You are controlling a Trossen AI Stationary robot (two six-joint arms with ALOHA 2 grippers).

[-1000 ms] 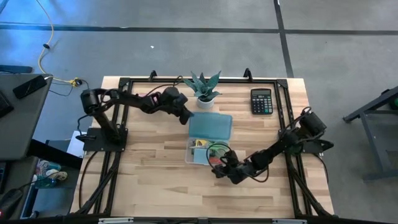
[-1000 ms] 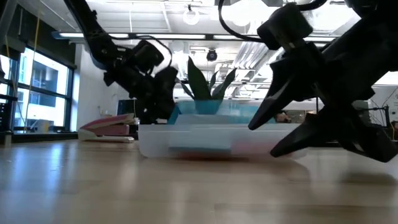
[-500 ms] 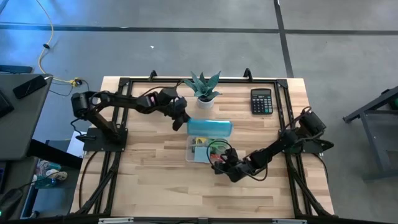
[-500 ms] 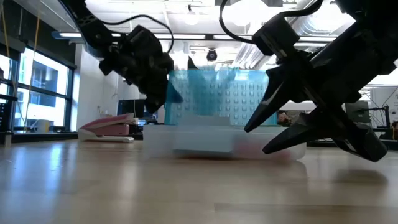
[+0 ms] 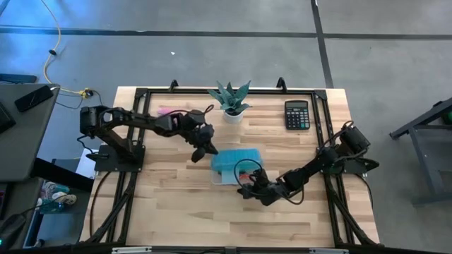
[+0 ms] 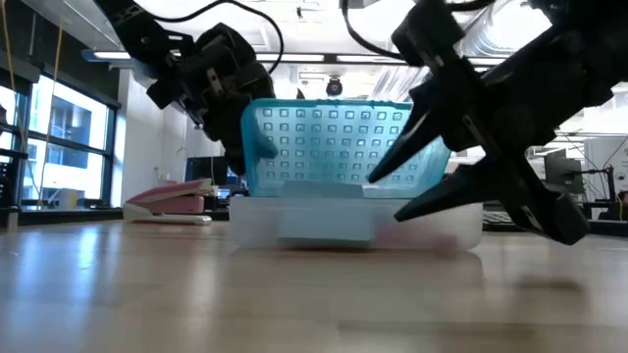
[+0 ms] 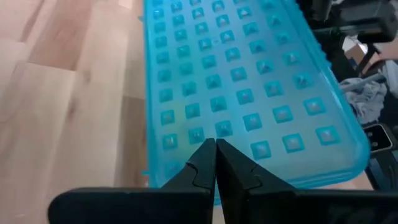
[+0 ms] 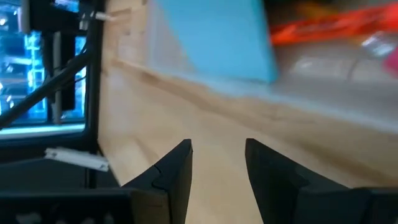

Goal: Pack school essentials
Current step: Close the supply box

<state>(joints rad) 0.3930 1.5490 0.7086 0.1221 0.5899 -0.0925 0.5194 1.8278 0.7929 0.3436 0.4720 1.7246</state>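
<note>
A clear plastic box (image 6: 353, 224) sits mid-table with its studded blue lid (image 5: 236, 159) tilted over it. In the right wrist view the box holds a light-blue notepad (image 8: 211, 43) and a red pen (image 8: 323, 28). My left gripper (image 5: 200, 144) is shut at the lid's left end. My right gripper (image 5: 245, 189) is open, close to the box's near side. Bare table shows between its fingers (image 8: 180, 168), and I see no touch. My left gripper presses its shut fingertips (image 7: 205, 163) against the lid's studded face (image 7: 214, 127), near the lid's left short end. It comes slanting down from the table's far left. The lid stands tilted over the box, its lower long edge at the box's rim.
A potted plant (image 5: 231, 109) and a black calculator (image 5: 296, 114) stand at the far edge. A long pink-and-white item (image 6: 172, 199) lies at the far left. Open wood lies along the near edge.
My left gripper has gone toward the near edge, pushing the blue lid. The lid has swung from lying flat behind the box up through upright, and now tips over the box. The box has stayed where it was.
</note>
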